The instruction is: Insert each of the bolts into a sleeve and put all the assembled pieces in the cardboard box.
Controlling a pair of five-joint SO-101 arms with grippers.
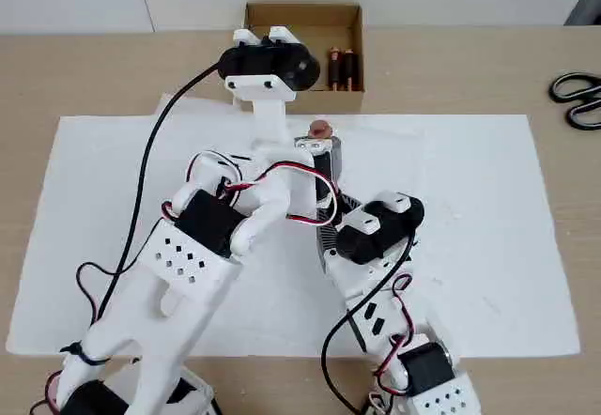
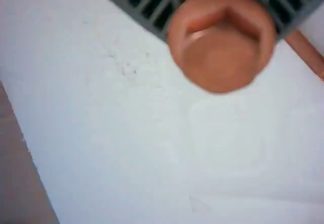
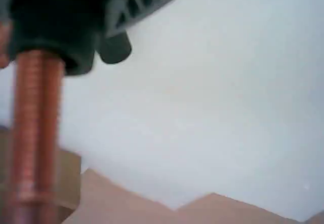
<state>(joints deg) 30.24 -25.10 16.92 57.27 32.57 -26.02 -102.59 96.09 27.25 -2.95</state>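
**A:** What is the left tool doing?

**B:** Its grey ribbed fingers are clamped on a round-headed copper-coloured bolt. The bolt's recessed head faces the wrist camera, and it is held above the white paper sheet.

**A:** And the right tool?

**B:** It is closed on a black sleeve. A copper-coloured threaded shank sticks straight out of the sleeve's open end.

**A:** How do the two stand to each other?

**B:** From above, both tools meet over the far middle of the sheet, just short of the box. I cannot tell whether the bolt's tip touches the sleeve.

**A:** Where is the box?

**B:** The open brown cardboard box sits on the light wooden desk, just beyond the paper's far edge. Two copper-coloured assembled pieces lie side by side in it, near its right wall. The left arm's wrist hangs over the box's near left part.

**A:** Is there anything further out?

**B:** A pair of black-handled scissors lies on the desk at the far right, off the sheet.
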